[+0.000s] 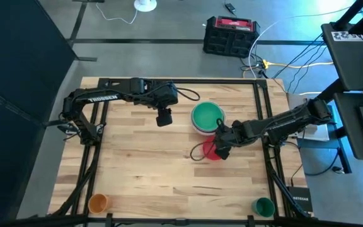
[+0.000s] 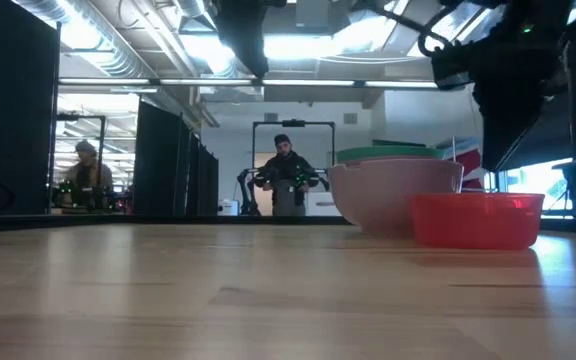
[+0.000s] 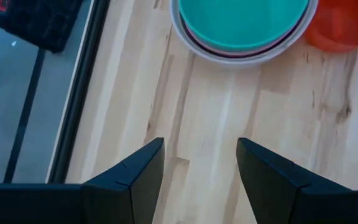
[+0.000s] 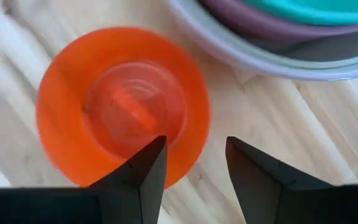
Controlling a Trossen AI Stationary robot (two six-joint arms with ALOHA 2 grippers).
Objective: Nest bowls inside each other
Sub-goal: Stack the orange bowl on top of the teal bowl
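Observation:
A stack of nested bowls [image 1: 207, 117] rests on its base on the wooden table, right of centre: a pale outer bowl [image 3: 244, 59], a pink one [image 4: 272, 25] and a green one [image 3: 241, 22] on the inside. The small red bowl [image 4: 120, 106] sits upright on the table just near of the stack. My right gripper [image 4: 194, 162] hangs open above the red bowl's rim, clear of it in the low view. My left gripper [image 1: 163, 118] hovers open over bare table, left of the stack, with nothing between its fingers.
An orange cup [image 1: 97, 202] stands near the table's front left corner and a green cup [image 1: 264, 205] near the front right. A black frame [image 1: 99, 126] borders the tabletop. People show in the room beyond the far edge.

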